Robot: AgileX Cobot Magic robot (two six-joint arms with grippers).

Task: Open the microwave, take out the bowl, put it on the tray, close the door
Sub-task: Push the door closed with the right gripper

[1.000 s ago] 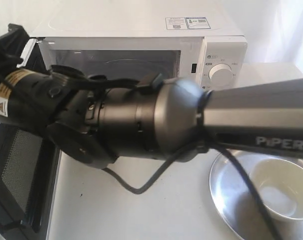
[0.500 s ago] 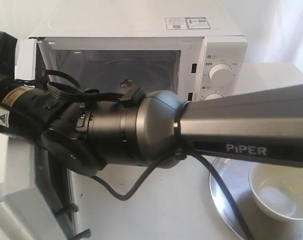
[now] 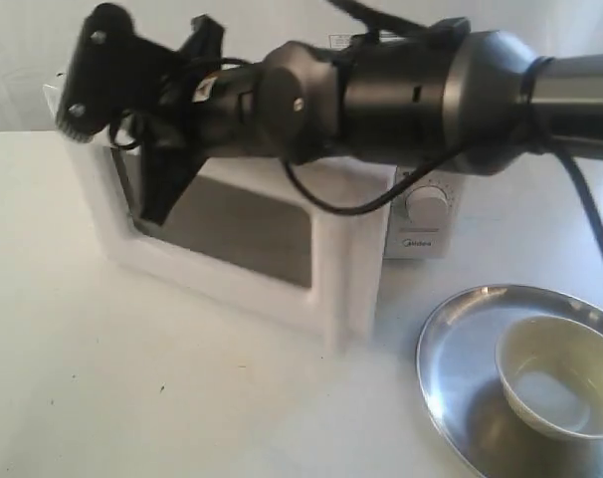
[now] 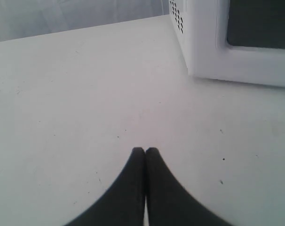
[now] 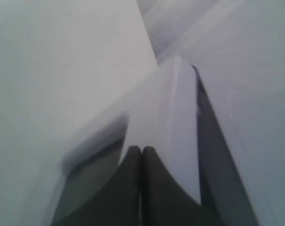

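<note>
Resting in the tray point(image 3: 461, 339), the bowl point(image 3: 555, 383) is out; only the door point(image 3: 232, 234) remains, ajar on the microwave point(image 3: 421, 239). The right hand point(image 5: 141, 150), by the door, and left hand point(image 4: 145, 150), above the tabletop point(image 4: 86, 94), are pressed together.

We see the boxy white microwave point(image 3: 426, 234) on the desk point(image 3: 132, 378), its white door with a dark window point(image 3: 232, 234) ajar, angled off the front. The small cream-white bowl point(image 3: 555, 376) sits upright in the round silver metal tray point(image 3: 451, 344) nearby.
</note>
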